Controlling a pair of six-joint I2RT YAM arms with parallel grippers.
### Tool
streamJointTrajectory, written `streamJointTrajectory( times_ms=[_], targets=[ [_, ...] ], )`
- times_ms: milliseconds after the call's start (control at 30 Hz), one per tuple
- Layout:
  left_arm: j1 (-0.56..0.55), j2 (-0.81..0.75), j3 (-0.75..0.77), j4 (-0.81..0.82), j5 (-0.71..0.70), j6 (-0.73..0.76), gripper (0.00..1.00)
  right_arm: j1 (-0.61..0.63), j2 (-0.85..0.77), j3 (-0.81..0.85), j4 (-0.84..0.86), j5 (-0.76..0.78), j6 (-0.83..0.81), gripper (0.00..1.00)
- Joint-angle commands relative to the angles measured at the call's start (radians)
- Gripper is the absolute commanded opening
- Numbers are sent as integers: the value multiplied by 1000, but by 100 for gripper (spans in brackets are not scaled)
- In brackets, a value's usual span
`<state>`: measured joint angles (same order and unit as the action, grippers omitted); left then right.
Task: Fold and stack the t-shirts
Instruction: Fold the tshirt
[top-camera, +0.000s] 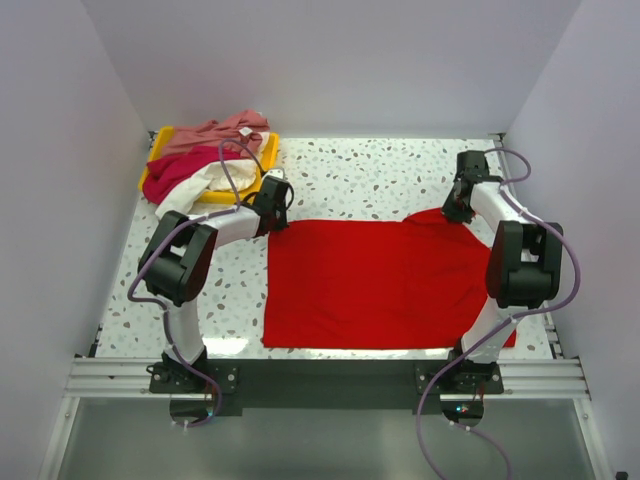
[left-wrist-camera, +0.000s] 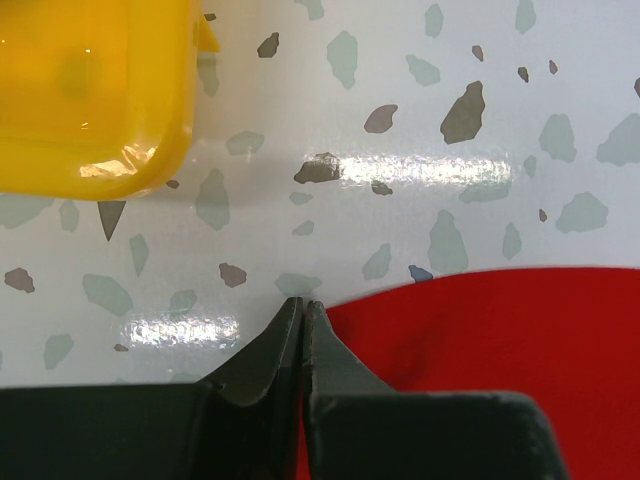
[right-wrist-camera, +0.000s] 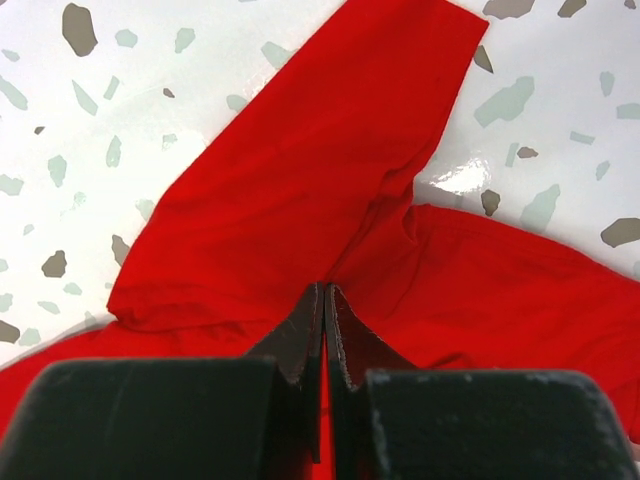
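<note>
Speckled white table (top-camera: 400, 170) under everything.

Spread flat over its near middle: red t-shirt (top-camera: 370, 285), wide and mostly smooth, near edge close to the table's front. Far right corner bunched, with one sleeve folded up and creased in the right wrist view.

Left arm (top-camera: 200, 250): rising from its base, elbow bent out to the left, forearm reaching right and away, wrist low at the far left corner of the red cloth.

Right arm (top-camera: 520, 260): upright over the right edge of the cloth, elbow high, forearm angled away and slightly left, wrist tipped down at the sleeve.

Yellow tray (top-camera: 162, 134) at the far left corner of the table, just beyond the left wrist. Heaped in and over it: pink t-shirt (top-camera: 215, 135) on top at the back, crimson t-shirt (top-camera: 180, 170) below it, cream t-shirt (top-camera: 205, 185) spilling over the near rim onto the table. All three crumpled, none folded.

Left gripper (left-wrist-camera: 302, 310): fingers pressed together, tips down at the curved edge of the red cloth, a sliver of red between them lower down; pinching that edge, by the look of it.

Right gripper (right-wrist-camera: 325, 290): fingers clamped together, red cloth caught between them where the sleeve meets the body.
</note>
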<state>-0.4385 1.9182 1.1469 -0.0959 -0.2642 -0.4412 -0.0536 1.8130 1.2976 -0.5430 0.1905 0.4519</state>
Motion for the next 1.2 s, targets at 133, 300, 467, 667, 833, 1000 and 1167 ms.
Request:
streamJointTrajectory(
  times_ms=[133, 300, 467, 667, 833, 1000, 1167],
  targets=[
    [6, -19, -12, -11, 14, 18, 0, -3, -29, 62, -41, -11, -19, 0],
    [6, -22, -12, -13, 10, 18, 0, -3, -67, 54, -46, -11, -22, 0],
    [6, -24, -6, -19, 11, 18, 0, -2, -103, 61, -63, -3, -33, 0],
    [6, -33, -10, -21, 10, 18, 0, -2, -127, 71, -78, -8, -41, 0],
    [6, -41, -13, -24, 10, 18, 0, -2, -145, 81, -94, -5, -48, 0],
    [6, -51, -21, -24, 10, 16, 0, -3, -158, 89, -109, -10, -55, 0],
    [6, -51, -27, -21, 10, 15, 0, 0, -214, 28, -106, -17, -45, 0]
  ],
)
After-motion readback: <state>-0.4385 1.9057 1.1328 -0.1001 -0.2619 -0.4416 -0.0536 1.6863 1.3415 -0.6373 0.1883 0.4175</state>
